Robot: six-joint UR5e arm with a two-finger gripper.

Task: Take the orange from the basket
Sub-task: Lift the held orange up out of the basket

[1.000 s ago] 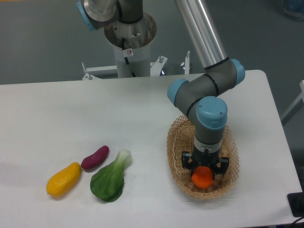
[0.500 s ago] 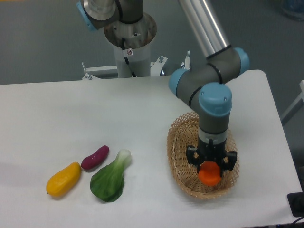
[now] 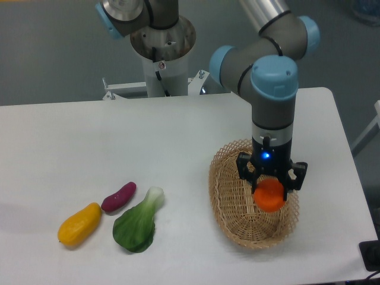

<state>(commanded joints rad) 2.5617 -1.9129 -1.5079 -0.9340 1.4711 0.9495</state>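
Item: small smooth round bright-orange fruit, the orange [image 3: 270,195]. Location: clamped between the black fingers of the two-finger gripper [image 3: 271,191], directly beneath the wrist, over the right half of the basket interior. Appears raised off the basket floor, though the single view does not settle how high.

Item: oval shallow woven wicker basket, light tan, open-weave rim [image 3: 221,196]. Location: right side of the white table [image 3: 89,148]. No other contents visible.

Item: grey-and-blue arm, pointing down at a slant over the basket; gripper closed on the orange, one finger on each side.

Task status: grasp made; lift judged under way or nearly complete. Remaining: keep the orange clear above the rim without slip.

Other stock, left part of table, well apart from basket: elongated yellow-orange fruit [image 3: 79,224], small purple tuber [image 3: 119,196], green leafy vegetable with pale stalk [image 3: 138,222].
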